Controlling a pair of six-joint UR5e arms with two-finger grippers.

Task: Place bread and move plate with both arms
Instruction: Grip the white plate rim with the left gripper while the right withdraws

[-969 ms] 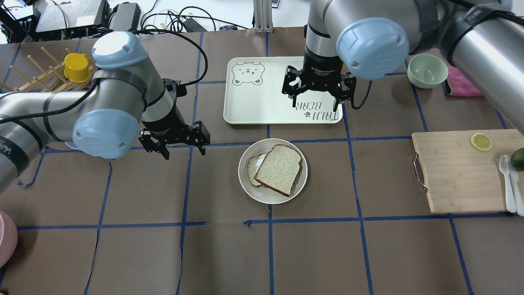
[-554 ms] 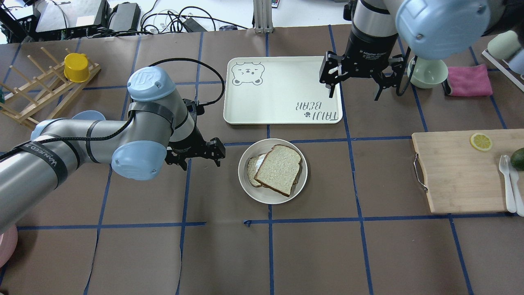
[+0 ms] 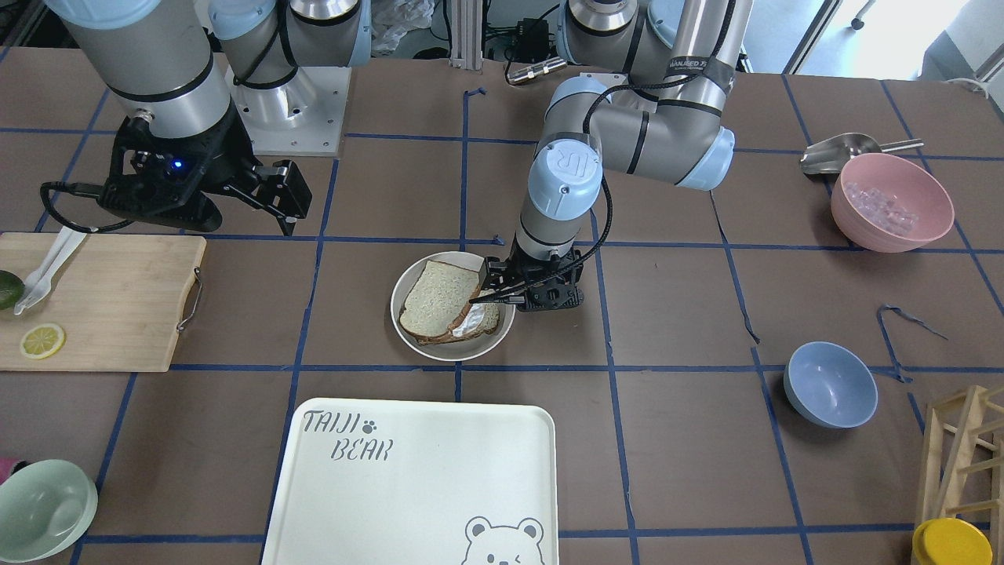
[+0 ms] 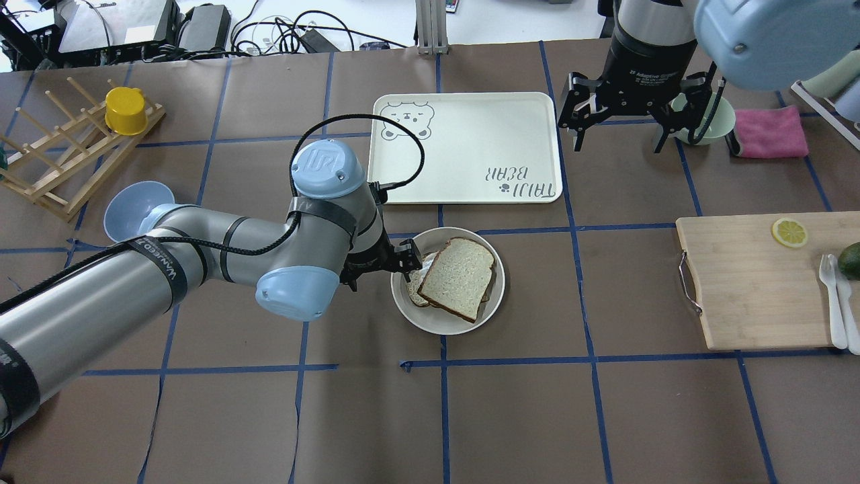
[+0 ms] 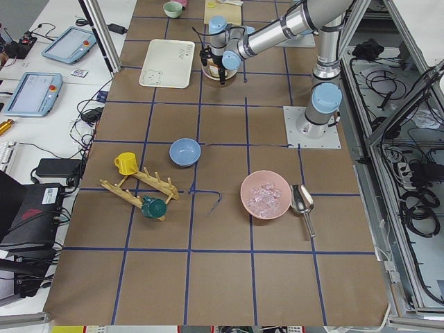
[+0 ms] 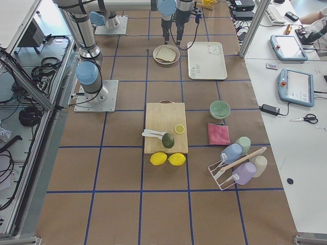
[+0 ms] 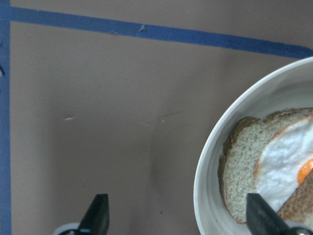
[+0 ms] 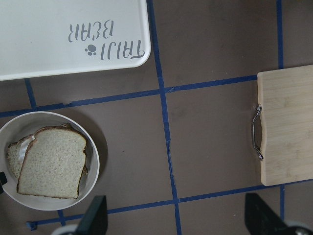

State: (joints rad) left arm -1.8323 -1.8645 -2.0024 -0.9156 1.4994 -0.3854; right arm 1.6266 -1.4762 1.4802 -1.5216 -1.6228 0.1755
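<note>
Worktop (image 4: 201, 417): brown paper with a blue tape grid, unchanged from a second ago.
My left arm (image 4: 168, 269): it has swung in from the left edge of the overhead frame towards the centre. It enters at lower left, the forearm slants upward, and the wrist bends down at the plate's left side.
My right arm (image 4: 645, 27): it has pulled off the tray to the upper right of the overhead frame, wrist pointing straight down.
Tray (image 4: 463, 148): upper centre, where it was.
Plate (image 4: 447, 329): centre of the frame, just below the tray, not moved.
Bread (image 4: 457, 279): on the plate as before, lying askew over the egg-topped slice (image 7: 283, 166).
Left end effector (image 3: 527, 298): released and spread across the plate's rim, one fingertip above the egg-topped slice, the other over bare worktop.
Right end effector (image 4: 619, 134): released, fingers wide, grasping nothing, between the tray's right edge and the green bowl (image 4: 705, 124).
</note>
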